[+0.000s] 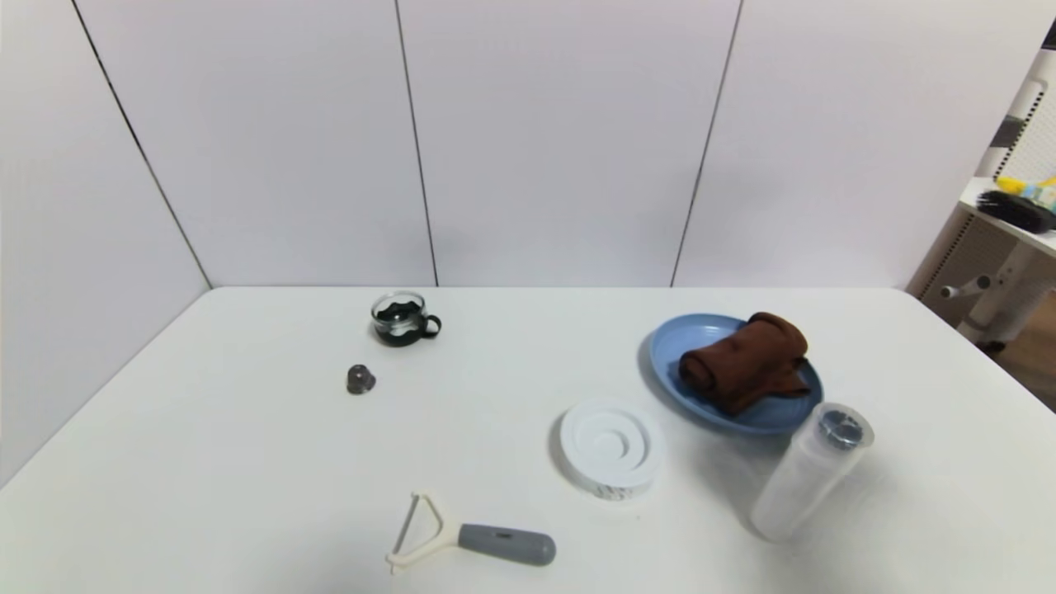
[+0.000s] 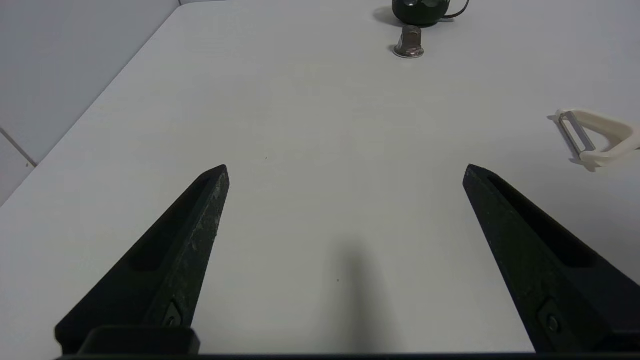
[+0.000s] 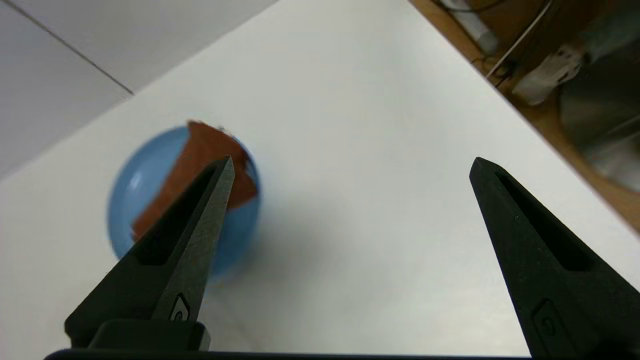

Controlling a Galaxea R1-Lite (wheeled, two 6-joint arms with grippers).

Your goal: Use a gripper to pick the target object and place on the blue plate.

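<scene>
Brown towel [image 1: 747, 363] lies on the blue plate [image 1: 678, 346].
Right gripper [image 3: 350, 167] hangs above, fingers spread, empty; left gripper [image 2: 345, 170] likewise apart.

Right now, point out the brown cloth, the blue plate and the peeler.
brown cloth [image 1: 747, 363]: head view, middle of the roll.
blue plate [image 1: 672, 342]: head view, bare left rim.
peeler [image 1: 505, 544]: head view, grey handle.

White table [image 1: 247, 462], matte top. Behind its far edge, pale wall panels [image 1: 561, 140] split by dark vertical seams. Past the far right corner: a white shelf unit [image 1: 1002, 272] on brown wooden floor [image 1: 1035, 355]. Light even, shadows soft.
</scene>
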